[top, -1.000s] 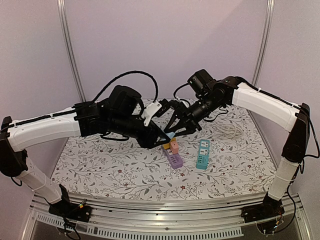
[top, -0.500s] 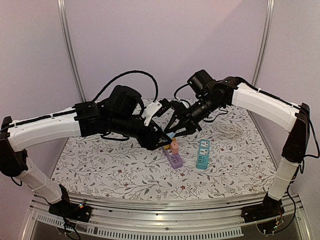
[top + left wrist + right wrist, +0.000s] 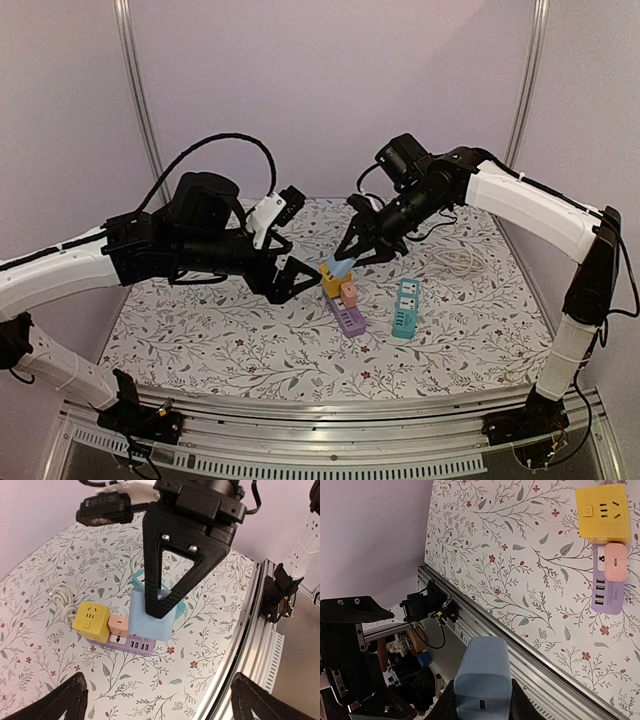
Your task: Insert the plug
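Right gripper [image 3: 483, 707] clamps blue plug [image 3: 482, 675] by flat sides; likely light, rigid, slick plastic. Left gripper [image 3: 161, 701] spread open, empty.

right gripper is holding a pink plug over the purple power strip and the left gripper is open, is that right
Not quite. The right gripper holds a light blue plug, not a pink one, as the right wrist view shows. The pink plug sits on the purple power strip. The rest is right: the left gripper is open.
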You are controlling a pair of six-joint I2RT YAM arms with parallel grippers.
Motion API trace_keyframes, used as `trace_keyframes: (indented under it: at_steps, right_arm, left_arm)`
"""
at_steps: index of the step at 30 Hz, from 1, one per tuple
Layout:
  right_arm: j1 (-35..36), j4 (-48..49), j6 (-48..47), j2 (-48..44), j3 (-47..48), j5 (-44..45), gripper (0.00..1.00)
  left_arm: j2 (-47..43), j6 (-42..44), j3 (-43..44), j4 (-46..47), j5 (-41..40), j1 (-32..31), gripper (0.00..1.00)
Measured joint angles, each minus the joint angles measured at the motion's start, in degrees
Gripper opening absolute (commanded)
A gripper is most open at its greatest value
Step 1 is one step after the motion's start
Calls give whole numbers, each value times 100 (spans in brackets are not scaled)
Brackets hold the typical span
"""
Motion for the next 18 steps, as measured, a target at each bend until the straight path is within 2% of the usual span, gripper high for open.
trace_keyframes:
  at_steps: [10, 18]
  right_arm:
    - [0, -507, 105, 205, 734, 1259, 0]
    - [0, -763, 269, 328, 911, 1858, 0]
  left_arm:
    - [-656, -107, -350, -57, -872, 0, 99]
    - [-1213, -208, -723, -131, -1318, 0, 100]
